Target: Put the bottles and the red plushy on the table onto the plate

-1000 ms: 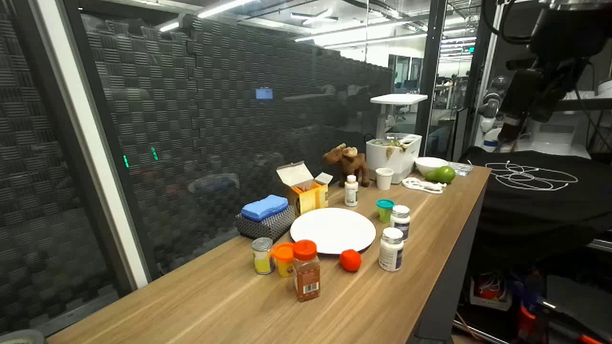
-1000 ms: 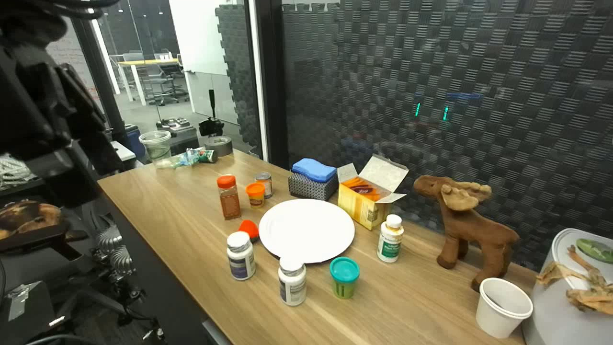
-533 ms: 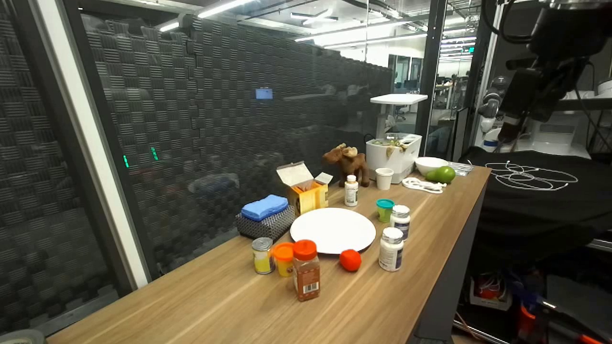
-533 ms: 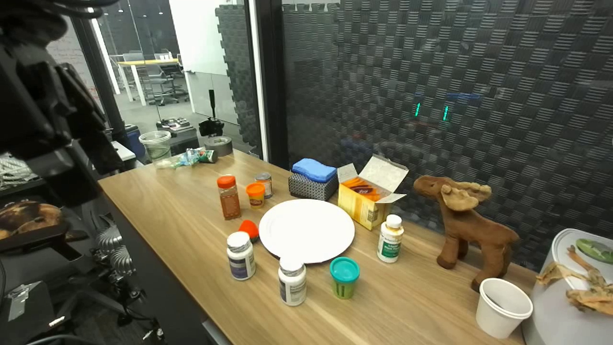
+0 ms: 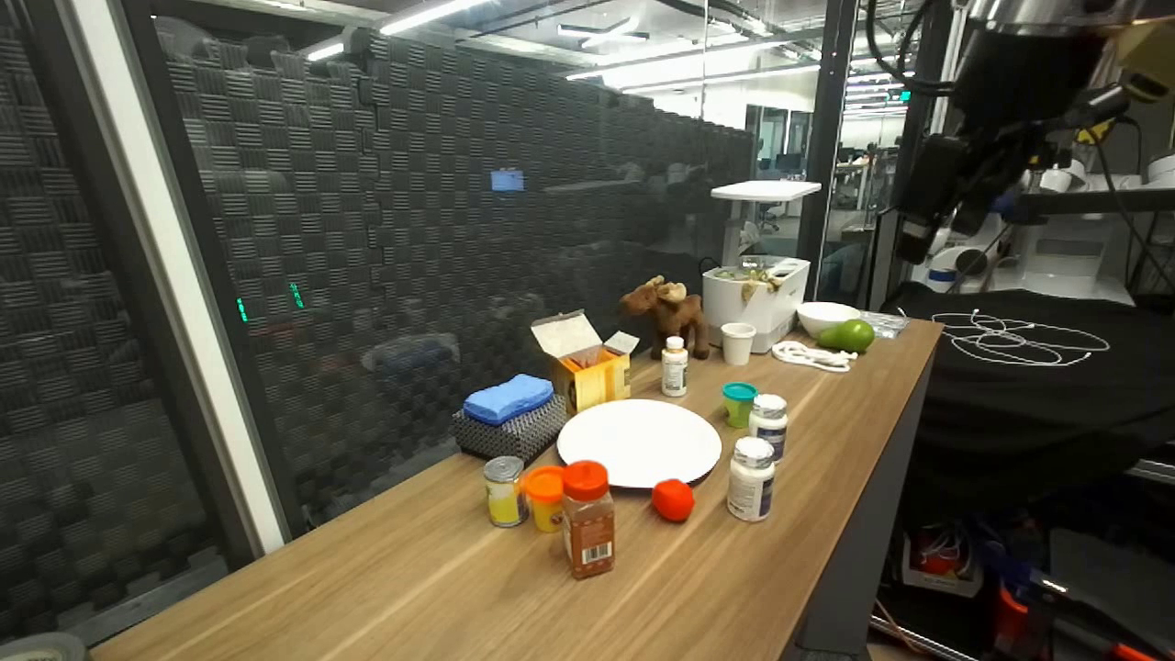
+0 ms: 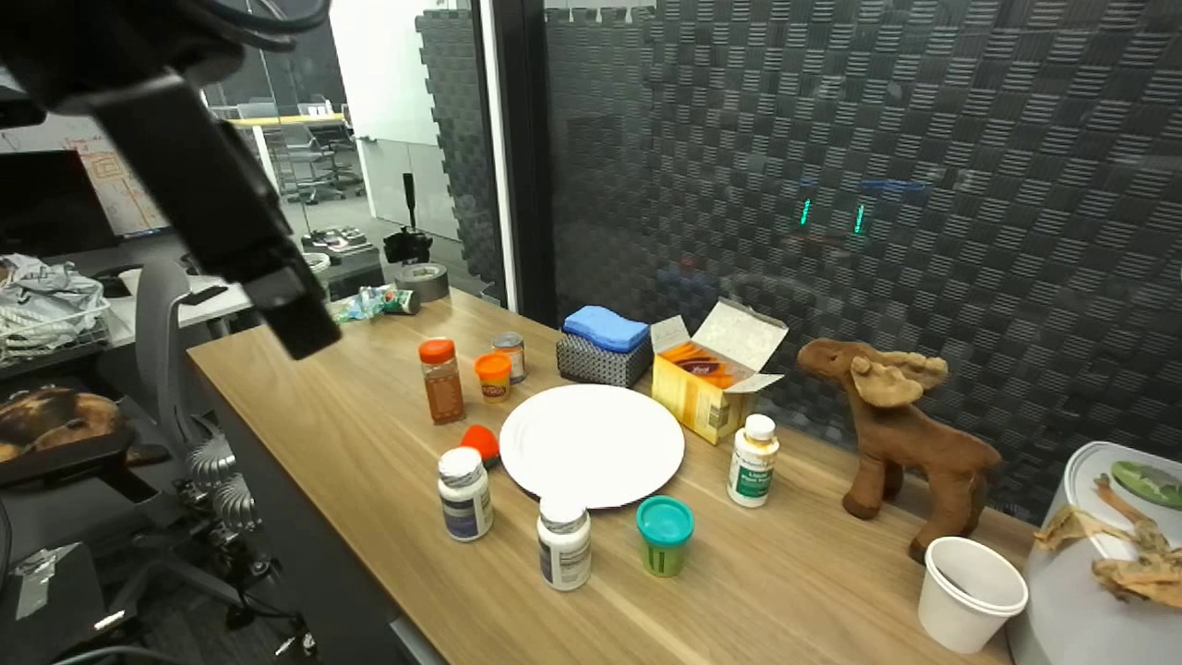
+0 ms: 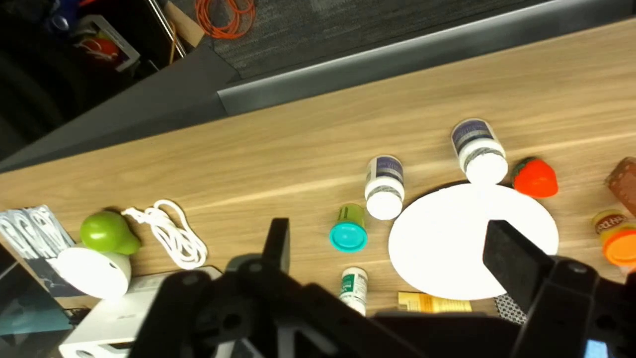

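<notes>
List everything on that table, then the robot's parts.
plate: 1, white, on table
plushy: 1, red, beside plate
bottles: 3, white, near plate
jar: 1, brown, near plushy
teal-lidded tub: 1, green, near plate
orange-lidded tub: 1, yellow, by jar
mesh box: 1, grey, near plate
sponge: 1, blue, on mesh box
can: 1, silver-yellow, near sponge
carton: 1, yellow, near plate
moose: 1, brown, near carton
cup: at least 1, white, near moose
planter: 1, white, near cup
bowl: 1, white, by planter
pear: 1, green, by bowl
cord: 1, white, near pear
packet: 1, clear, by bowl
tape: 1, grey, table end
clutter: count unclear, mixed colours, by tape
gripper: 1, black, raised, open
arm: 1, silver, above gripper
</notes>
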